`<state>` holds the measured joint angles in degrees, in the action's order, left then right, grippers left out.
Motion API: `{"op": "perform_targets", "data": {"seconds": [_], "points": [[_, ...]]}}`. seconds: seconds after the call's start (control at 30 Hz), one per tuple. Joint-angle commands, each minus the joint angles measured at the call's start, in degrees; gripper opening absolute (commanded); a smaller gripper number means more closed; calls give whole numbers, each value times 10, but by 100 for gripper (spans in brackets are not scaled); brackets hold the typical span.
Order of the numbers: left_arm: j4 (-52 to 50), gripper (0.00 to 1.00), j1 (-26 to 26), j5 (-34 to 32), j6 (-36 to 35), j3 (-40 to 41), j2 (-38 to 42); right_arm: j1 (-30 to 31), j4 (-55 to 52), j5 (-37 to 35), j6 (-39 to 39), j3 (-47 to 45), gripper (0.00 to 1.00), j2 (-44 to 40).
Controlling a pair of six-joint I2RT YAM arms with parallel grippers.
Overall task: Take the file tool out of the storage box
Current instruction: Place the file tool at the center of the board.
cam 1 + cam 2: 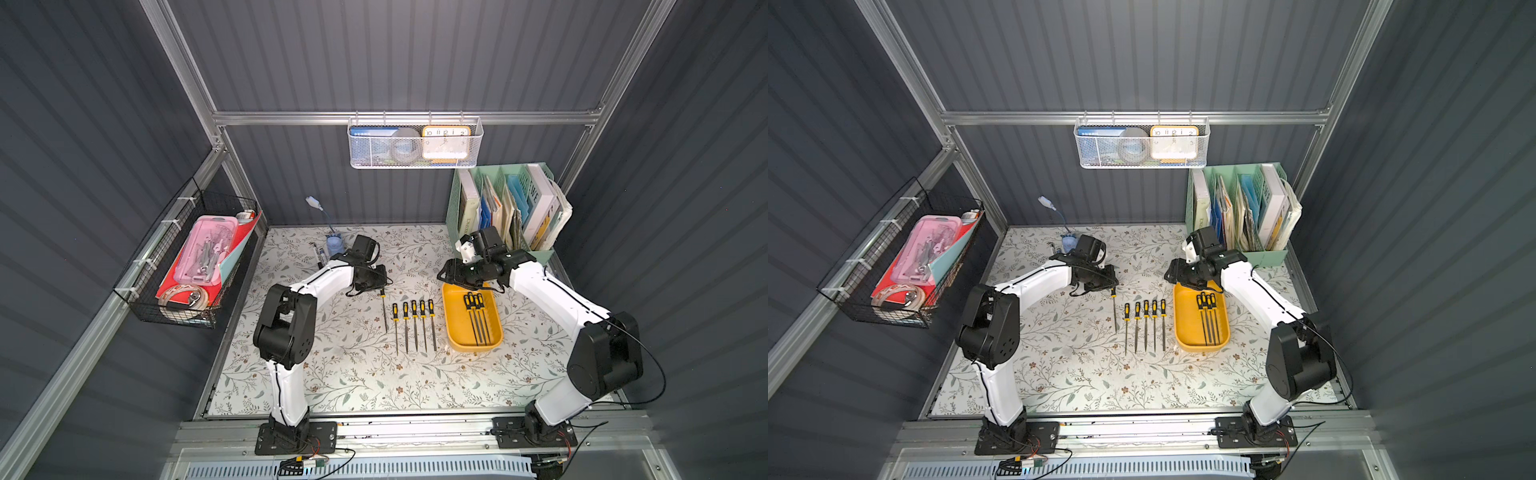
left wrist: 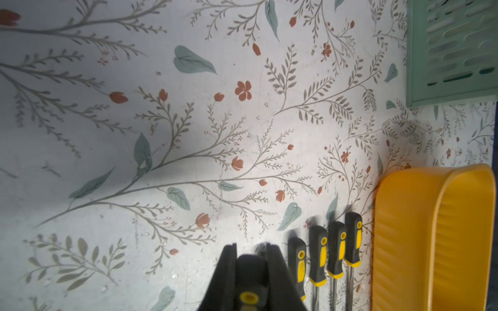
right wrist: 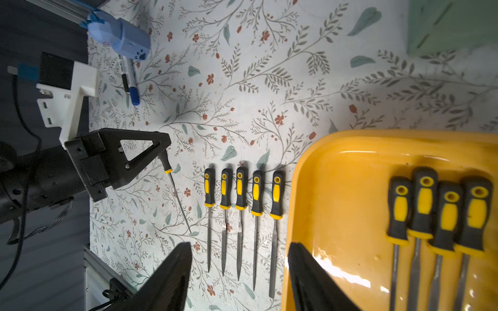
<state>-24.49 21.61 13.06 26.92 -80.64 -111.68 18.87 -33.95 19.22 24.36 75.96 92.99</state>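
Note:
The yellow storage box [image 1: 457,328] [image 1: 1185,330] [image 3: 345,188] lies right of centre with several black-and-yellow file tools [image 1: 476,309] [image 3: 439,210] side by side in it. My left gripper [image 1: 380,287] [image 1: 1111,287] [image 2: 249,246] is shut on the handle of one file tool [image 1: 384,311] [image 3: 177,199], whose shaft slants down to the mat. Several more files [image 1: 414,320] [image 3: 239,194] lie in a row between that one and the box. My right gripper [image 1: 446,274] [image 3: 239,245] hangs open over the box's far left corner, holding nothing.
A mint-green book organiser [image 1: 498,208] stands at the back right, close behind my right arm. A blue gadget [image 1: 334,245] and pens [image 1: 319,254] lie at the back left. A black wire basket [image 1: 187,266] hangs on the left wall and a white mesh basket [image 1: 415,143] on the back rail.

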Motion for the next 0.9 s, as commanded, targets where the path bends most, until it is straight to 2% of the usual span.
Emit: {"op": "perform_targets", "data": {"seconds": [0.0, 0.23, 0.4, 0.5, 0.6, 0.8, 0.87], "points": [[0, 0, 9, -16, 18, 34, -11, -6, -31, -25, -12, 10, 62, 4], [6, 0, 18, -17, 19, 64, -11, -15, -48, -44, -17, 5, 61, 4], [12, 0, 28, -6, 26, 64, -15, -17, -99, -164, -5, 14, 53, 10], [13, 0, 34, -3, 29, 62, -19, -18, -140, -197, -14, 37, 46, 31], [12, 0, 37, -4, 29, 64, -23, -20, -166, -209, -17, 54, 44, 50], [12, 9, 41, -4, 30, 67, -25, -24, -161, -203, -13, 50, 44, 63], [11, 15, 41, -8, 30, 66, -26, -24, -161, -202, -13, 49, 44, 67]]}}
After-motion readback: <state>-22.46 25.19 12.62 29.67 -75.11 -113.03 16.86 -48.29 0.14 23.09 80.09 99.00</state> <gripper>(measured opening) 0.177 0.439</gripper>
